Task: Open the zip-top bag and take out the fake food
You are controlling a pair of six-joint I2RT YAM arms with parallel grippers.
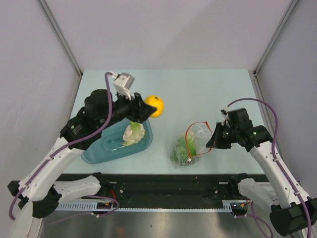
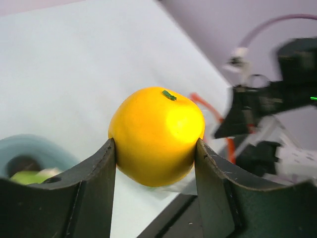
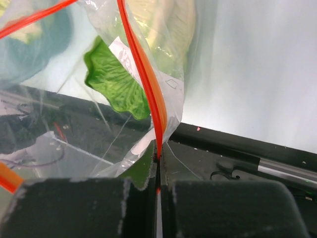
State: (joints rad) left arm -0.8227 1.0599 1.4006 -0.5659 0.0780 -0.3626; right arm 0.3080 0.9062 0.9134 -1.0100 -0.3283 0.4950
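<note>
while the left gripper (image 2: 155, 145) pinches the fruit (image 2: 156, 131), the right gripper (image 3: 158, 153) clamps the zip-top bag (image 1: 191, 144).

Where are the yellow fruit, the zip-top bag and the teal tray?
yellow fruit (image 2: 156, 136): left wrist view, middle of its skin.
zip-top bag (image 1: 199, 134): top external view, its clear plastic.
teal tray (image 1: 99, 152): top external view, bare left part.

White arms (image 1: 47, 166) with black joints (image 1: 94, 111), looping purple cables (image 1: 108, 99)
</note>
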